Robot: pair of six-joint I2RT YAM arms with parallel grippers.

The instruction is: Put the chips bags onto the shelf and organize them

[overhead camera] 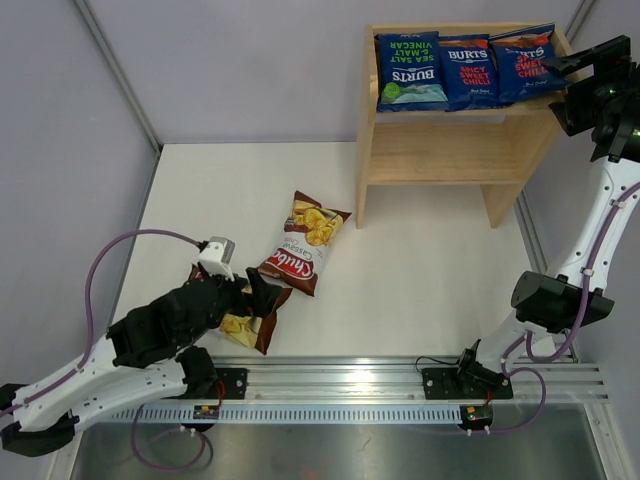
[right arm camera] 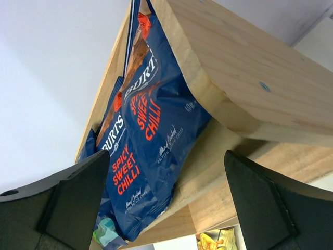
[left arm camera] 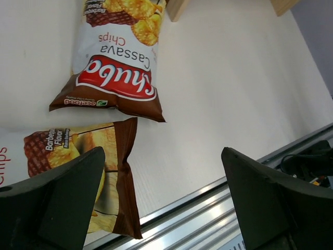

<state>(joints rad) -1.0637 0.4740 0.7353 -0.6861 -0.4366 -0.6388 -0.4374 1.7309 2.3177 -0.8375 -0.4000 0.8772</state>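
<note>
The left end effector (left arm camera: pixel 164 179) hangs released, jaws spread wide, over the edge of the barbecue Chuba bag (left arm camera: pixel 99 156). That bag lies flat on the tabletop (overhead camera: pixel 430 270) just beside the cassava Chuba bag (overhead camera: pixel 305 243), while the three Burts bags (overhead camera: pixel 468 70) sit side by side on the top tier of the shelf (overhead camera: pixel 440 150). The right end effector (overhead camera: pixel 592 68) is likewise released and holds nothing beside the shelf. Most of the left gap spans bare tabletop, so closing here would likely catch only the glossy seam, which could slip free or drag the neighbouring bag.
</note>
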